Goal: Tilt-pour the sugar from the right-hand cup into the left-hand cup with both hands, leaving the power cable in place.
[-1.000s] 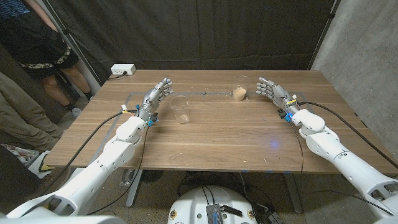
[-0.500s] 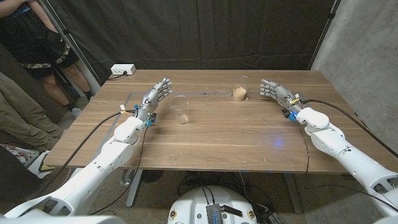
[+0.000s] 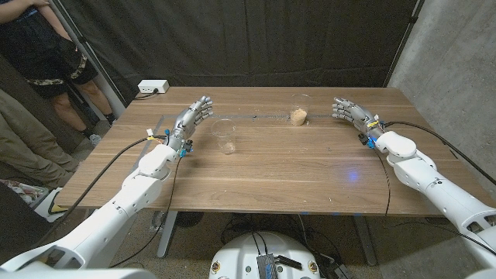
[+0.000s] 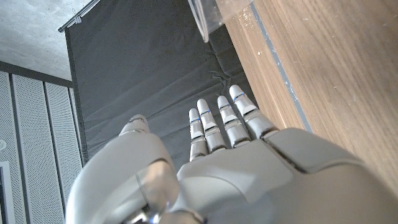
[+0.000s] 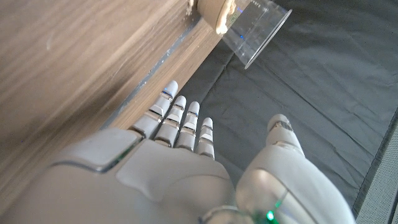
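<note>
- The cup with sugar (image 3: 300, 110) stands upright on the wooden table (image 3: 271, 167), toward its far edge, with a small heap of brownish sugar (image 3: 297, 118) in its bottom.
- The empty cup (image 3: 225, 136) stands upright to the left of the cup with sugar and nearer the robot, well apart from it.
- The left hand (image 3: 188, 124) is just left of the empty cup, open, fingers straight and apart, holding nothing and not touching the cup.
- The right hand (image 3: 353, 115) is right of the cup with sugar, apart from it, open with fingers extended and empty.
- In the right wrist view, the cup with sugar (image 5: 249, 25) shows beyond the fingertips (image 5: 186, 121).
- A white power strip (image 3: 153, 87) sits at the table's far left corner.
- A person (image 3: 46, 54) stands beyond that corner.
</note>
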You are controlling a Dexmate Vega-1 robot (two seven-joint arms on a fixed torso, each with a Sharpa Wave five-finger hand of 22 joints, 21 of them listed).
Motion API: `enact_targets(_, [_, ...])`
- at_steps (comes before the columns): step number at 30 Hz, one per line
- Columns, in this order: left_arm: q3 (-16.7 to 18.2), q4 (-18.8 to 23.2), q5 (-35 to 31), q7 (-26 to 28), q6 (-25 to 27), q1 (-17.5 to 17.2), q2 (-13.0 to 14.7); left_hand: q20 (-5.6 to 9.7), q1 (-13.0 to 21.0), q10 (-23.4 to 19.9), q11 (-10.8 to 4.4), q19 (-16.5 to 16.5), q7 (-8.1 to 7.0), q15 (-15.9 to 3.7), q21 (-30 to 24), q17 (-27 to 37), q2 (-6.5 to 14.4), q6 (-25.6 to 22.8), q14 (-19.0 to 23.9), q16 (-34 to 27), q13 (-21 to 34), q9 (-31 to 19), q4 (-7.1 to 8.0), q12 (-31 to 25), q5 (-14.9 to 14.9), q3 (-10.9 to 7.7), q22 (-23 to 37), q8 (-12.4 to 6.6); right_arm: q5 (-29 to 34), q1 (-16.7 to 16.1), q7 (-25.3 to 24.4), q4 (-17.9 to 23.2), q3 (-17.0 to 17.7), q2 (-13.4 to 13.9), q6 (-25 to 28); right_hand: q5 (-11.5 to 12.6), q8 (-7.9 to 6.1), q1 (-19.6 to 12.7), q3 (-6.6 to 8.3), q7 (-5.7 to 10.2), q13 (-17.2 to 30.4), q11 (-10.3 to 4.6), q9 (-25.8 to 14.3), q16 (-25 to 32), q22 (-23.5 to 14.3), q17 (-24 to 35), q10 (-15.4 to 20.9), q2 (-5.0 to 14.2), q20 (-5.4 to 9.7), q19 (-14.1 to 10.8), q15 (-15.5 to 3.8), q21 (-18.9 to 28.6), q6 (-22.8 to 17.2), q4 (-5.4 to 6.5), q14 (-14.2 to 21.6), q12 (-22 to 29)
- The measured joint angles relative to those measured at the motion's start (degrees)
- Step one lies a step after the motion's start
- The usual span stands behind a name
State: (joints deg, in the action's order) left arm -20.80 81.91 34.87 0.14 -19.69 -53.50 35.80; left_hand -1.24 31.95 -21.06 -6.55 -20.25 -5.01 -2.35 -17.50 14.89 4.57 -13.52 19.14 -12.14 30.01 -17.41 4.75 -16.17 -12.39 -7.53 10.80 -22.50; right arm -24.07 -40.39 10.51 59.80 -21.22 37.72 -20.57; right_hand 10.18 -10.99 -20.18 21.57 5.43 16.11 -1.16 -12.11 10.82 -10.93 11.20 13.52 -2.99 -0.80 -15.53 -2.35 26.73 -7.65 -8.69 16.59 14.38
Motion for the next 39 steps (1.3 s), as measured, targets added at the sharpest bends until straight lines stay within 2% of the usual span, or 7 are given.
enact_targets(10, [0.3, 1.9, 0.0, 0.8, 1.1, -0.8, 1.5, 0.00, -0.3, 0.0, 0.00, 0.0, 0.00, 0.00, 0.0, -0.3, 0.3, 0.0, 0.0, 0.0, 0.1, 0.0, 0.00, 0.0, 0.0, 0.00, 0.0, 0.00, 4.2, 6.1, 2.4, -9.0, -2.0, -2.0, -4.8, 0.0, 0.00, 0.1, 0.00, 0.00, 0.0, 0.00, 0.0, 0.2, 0.0, 0.0, 0.0, -0.10, 0.31, -0.3, 0.00, -0.3, 0.0, 0.00, 0.0, 0.0])
enact_targets(22, [0.5, 3.5, 0.0, 1.5, 2.4, -1.2, 2.8, 0.00, 0.2, 0.0, 0.00, 0.0, 0.01, 0.00, 0.4, -0.3, -0.2, 0.0, 0.0, 0.0, 0.1, 0.0, 0.00, 0.0, 0.0, 0.00, 0.0, 0.00, 9.7, 10.6, 3.0, -15.5, -4.7, -2.3, -7.9, 0.0, 0.00, 1.6, -0.87, 0.22, 0.0, -0.88, 0.0, 0.2, 0.3, 0.1, -0.3, -1.55, 0.30, -0.3, 0.00, -0.6, 2.3, 0.87, 0.0, 0.0])
enact_targets(28, [0.5, 3.9, -0.1, 1.7, 2.9, -1.1, 3.2, 0.01, 0.2, -0.3, -0.29, 0.0, 0.01, 0.00, 0.4, -0.3, -0.2, 0.0, 0.0, 0.0, 0.1, 0.0, 0.00, 0.0, 0.0, 0.00, 0.0, 0.00, 12.2, 12.3, 2.1, -18.1, -5.8, -2.3, -9.1, 0.4, 0.41, 2.1, -1.44, 0.48, 0.0, -1.75, 0.0, -0.2, 0.3, 0.0, -1.6, -2.44, 0.75, 0.1, 0.07, -1.5, 5.1, 0.77, -2.7, 0.0])
enact_targets(32, [0.5, 3.9, -0.2, 1.7, 3.1, -1.1, 3.2, 0.21, -0.4, -0.3, -0.29, -0.2, 0.01, 0.00, 0.4, -0.3, 0.4, 0.0, 0.0, 0.0, 0.1, 0.0, 0.00, 0.0, 0.0, 0.00, 0.0, 0.00, 12.2, 13.0, 2.1, -19.3, -6.4, -2.3, -9.1, 1.2, 0.45, 1.5, -2.06, 0.92, -0.1, -1.18, 0.0, -0.5, 0.3, -0.3, -6.7, -3.49, 0.39, 2.7, 0.13, -3.5, 8.5, 0.47, -7.4, -1.8])
enact_targets(35, [0.5, 3.9, -0.2, 1.8, 3.4, -1.1, 3.2, 0.21, -0.4, -0.3, -0.29, -0.2, 0.01, 0.00, 0.4, -0.3, 0.4, 0.0, 0.0, 0.0, 0.1, 0.0, 0.00, 0.0, 0.0, 0.00, 0.0, 0.00, 12.2, 13.5, 2.1, -20.3, -6.8, -2.4, -9.1, 1.3, 0.45, 1.5, -2.45, 1.34, -0.2, -1.24, 0.0, -0.9, 0.3, -0.3, -9.1, -4.07, 0.09, 3.4, 0.22, -4.3, 10.4, 0.24, -9.7, -2.3])
enact_targets(36, [0.6, 4.5, -0.2, 1.8, 3.5, -1.1, 3.7, 0.21, -0.4, -0.3, -0.29, -0.2, 0.01, 0.00, 0.5, -0.3, 0.4, 0.0, 0.0, 0.0, 0.1, 0.0, 0.00, 0.0, 0.0, 0.00, 0.0, 0.00, 14.9, 13.6, -0.8, -20.4, -6.8, -2.4, -9.7, 1.3, 0.45, 1.5, -2.45, 1.49, -0.2, -1.27, 0.0, -0.9, 0.3, -0.3, -9.5, -4.07, 0.09, 3.4, 0.18, -4.3, 10.5, 0.24, -10.0, -2.5])
enact_targets(39, [0.6, 4.7, -0.3, 1.9, 3.7, -1.1, 3.8, 0.21, -0.3, -0.3, -0.29, -0.2, 0.01, 0.00, 0.6, -0.3, 0.3, 0.0, 0.0, 0.0, 0.1, 0.0, 0.00, 0.0, 0.0, 0.00, 0.0, 0.00, 15.7, 14.0, -1.9, -21.3, -7.1, -2.7, -9.8, 1.8, 0.45, 1.5, -2.45, 1.74, -0.2, -1.13, -0.3, -0.9, 0.3, -0.3, -9.8, -4.07, -0.21, 3.7, 0.25, -4.7, 11.2, 0.24, -10.5, -2.5])
